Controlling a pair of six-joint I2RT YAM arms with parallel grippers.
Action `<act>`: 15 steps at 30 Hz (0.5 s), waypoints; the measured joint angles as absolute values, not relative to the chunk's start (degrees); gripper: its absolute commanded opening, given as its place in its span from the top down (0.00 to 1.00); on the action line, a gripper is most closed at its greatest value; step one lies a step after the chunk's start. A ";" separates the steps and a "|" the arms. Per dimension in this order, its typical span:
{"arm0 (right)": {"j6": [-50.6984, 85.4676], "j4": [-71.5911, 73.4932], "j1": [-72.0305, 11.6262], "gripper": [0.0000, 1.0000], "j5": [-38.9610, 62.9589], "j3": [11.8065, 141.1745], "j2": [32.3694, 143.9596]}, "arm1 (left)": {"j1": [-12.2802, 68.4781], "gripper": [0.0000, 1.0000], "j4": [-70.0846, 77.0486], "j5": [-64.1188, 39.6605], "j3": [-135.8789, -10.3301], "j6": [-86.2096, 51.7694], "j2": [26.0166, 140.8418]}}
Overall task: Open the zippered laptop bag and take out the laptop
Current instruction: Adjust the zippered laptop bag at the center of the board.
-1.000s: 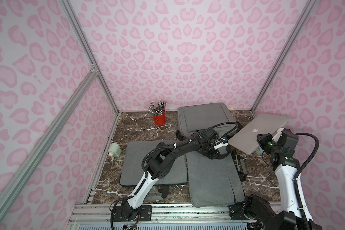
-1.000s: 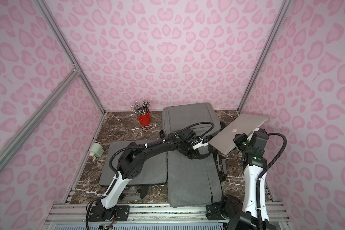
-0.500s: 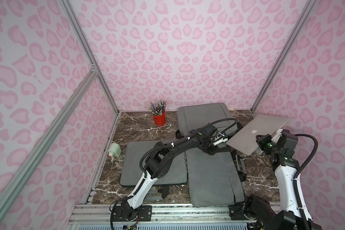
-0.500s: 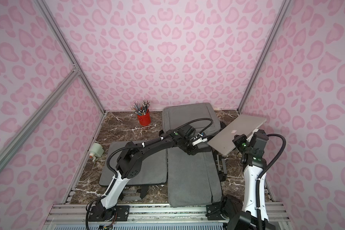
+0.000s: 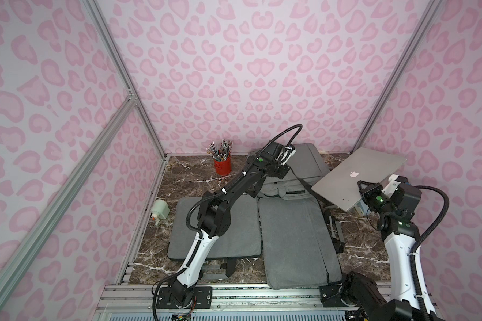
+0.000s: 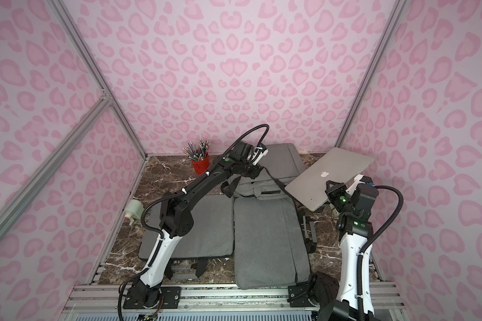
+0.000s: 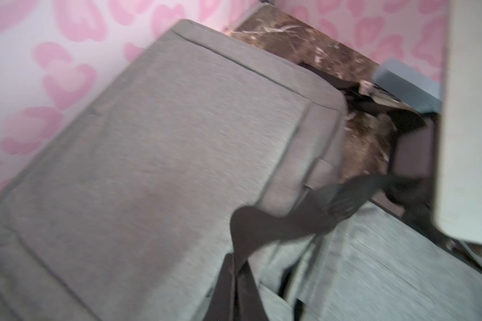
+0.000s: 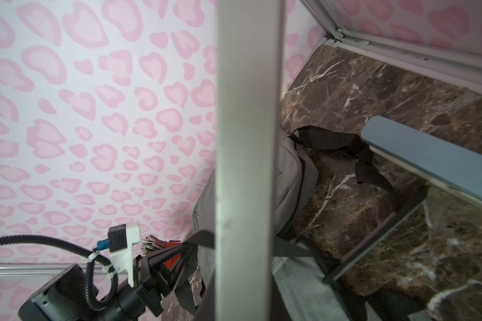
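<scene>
The silver laptop (image 5: 359, 175) (image 6: 329, 175) hangs tilted above the table's right side, clear of the bag. My right gripper (image 5: 366, 191) is shut on its near edge; that edge crosses the right wrist view as a pale bar (image 8: 248, 139). The grey laptop bag (image 5: 306, 161) (image 7: 164, 139) lies at the back, its handles and slit toward the front. My left gripper (image 5: 280, 173) (image 7: 235, 278) hovers over the bag's near left corner. It is shut on the bag's black strap (image 7: 262, 222) (image 6: 228, 186), which hangs in a loop.
A red cup of pencils (image 5: 222, 165) stands back left. Two more grey sleeves (image 5: 295, 239) (image 5: 234, 228) lie flat in front. A pale green bottle (image 5: 160, 209) lies by the left wall. A black buckled strap (image 5: 336, 230) and a grey-blue block (image 8: 429, 155) lie under the laptop.
My left gripper has shut, then moved back, left and up from the bag's near edge, drawing the black strap with it. The laptop has risen slightly in the right gripper.
</scene>
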State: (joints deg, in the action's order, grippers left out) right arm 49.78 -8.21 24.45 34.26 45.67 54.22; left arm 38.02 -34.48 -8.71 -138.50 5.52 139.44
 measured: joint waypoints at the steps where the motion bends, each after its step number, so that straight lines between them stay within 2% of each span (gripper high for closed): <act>1: 50.00 -7.94 24.36 1.00 34.65 45.58 54.22 | 37.60 0.98 -34.79 -7.27 -140.27 4.56 140.46; 7: 50.59 -7.16 22.79 1.00 35.79 44.07 54.33 | 36.77 0.94 -35.22 -0.75 -143.90 -0.40 144.90; 8: 50.76 -7.16 22.52 1.00 35.83 43.79 54.41 | 36.77 0.88 -35.42 0.43 -144.05 -1.04 145.73; 14: 50.54 -7.18 22.06 1.00 35.99 42.87 54.72 | 36.71 0.66 -39.27 4.16 -144.09 -2.42 148.18; 15: 50.35 -7.16 22.00 1.00 36.01 42.87 54.78 | 36.67 0.58 -39.59 4.29 -144.09 -2.44 148.16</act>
State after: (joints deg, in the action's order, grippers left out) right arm 50.35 -7.16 22.00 36.01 42.87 54.78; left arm 36.67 -39.59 4.29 -144.09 -2.44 148.16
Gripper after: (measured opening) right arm 0.148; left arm 0.323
